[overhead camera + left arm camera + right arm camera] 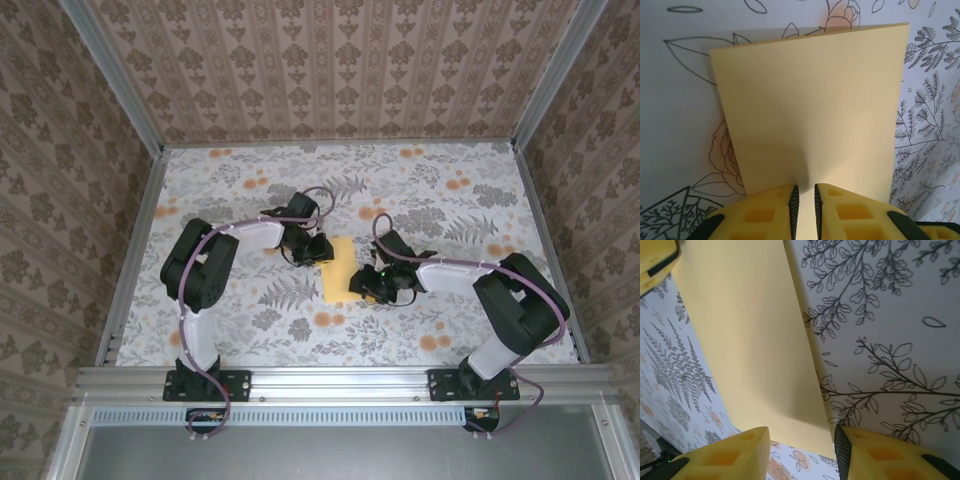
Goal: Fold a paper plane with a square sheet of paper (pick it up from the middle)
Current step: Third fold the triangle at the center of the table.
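So the pale-yellow sheet of paper (340, 268) is lying in the middle of the flowery bench (450, 200), right between both arms. The left fingers (765, 215) are nearly together at its edge, with just a thin slit between them, and I honestly can't tell if they're pinching it. The right fingers (735, 455) are partly open at the opposite edge.

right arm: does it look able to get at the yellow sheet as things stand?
Probably yes: the right gripper is open over the near end of the yellow sheet, with nothing between. The left gripper is over the far end.
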Robot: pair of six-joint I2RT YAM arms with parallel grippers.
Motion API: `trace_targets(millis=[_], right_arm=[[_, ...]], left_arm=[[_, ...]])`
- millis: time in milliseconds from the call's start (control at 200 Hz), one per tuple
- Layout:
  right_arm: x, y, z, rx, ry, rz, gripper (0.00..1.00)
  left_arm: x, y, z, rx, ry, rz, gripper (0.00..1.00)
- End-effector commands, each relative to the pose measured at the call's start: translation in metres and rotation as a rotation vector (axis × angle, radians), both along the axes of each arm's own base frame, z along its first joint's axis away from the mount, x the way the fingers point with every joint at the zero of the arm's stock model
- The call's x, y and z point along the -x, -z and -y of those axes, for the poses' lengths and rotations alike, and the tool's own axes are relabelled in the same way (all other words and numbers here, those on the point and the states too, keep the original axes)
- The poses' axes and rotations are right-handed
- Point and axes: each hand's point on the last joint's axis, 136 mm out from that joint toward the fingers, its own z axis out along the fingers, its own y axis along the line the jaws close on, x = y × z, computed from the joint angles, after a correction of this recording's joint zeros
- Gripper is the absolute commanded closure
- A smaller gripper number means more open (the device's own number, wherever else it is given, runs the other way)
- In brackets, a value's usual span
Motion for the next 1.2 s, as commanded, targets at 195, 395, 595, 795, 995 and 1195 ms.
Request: trace_targets(millis=[195,395,595,795,995,1195], right_arm=[[-0.007,-0.017,-0.016,-0.125,0.031,0.046,0.67],[-0.006,-0.018,-0.008,-0.088,0.055,0.051,0.74],[-0.007,-0.024,-0.005,-0.076,0.069,0.06,0.83],[-0.017,-0.028,-0.017,-0.095,0.076,0.045,0.93],[-0.029,-0.03,-0.032,-0.092,0.064,0.052,0.93],[-0.036,-0.025,-0.037,-0.075,0.064,0.044,0.92]], left_arm=[[0.01,0.021,-0.009,-0.064,-0.006,-0.058,0.79],[0.01,0.019,-0.008,-0.061,-0.003,-0.051,0.79],[0.009,0.018,-0.006,-0.052,0.002,-0.048,0.79],[0.006,-0.002,0.007,0.022,0.04,-0.015,0.79],[-0.015,-0.042,0.005,0.029,0.03,0.11,0.77],[-0.031,-0.039,-0.008,-0.004,-0.023,0.135,0.76]])
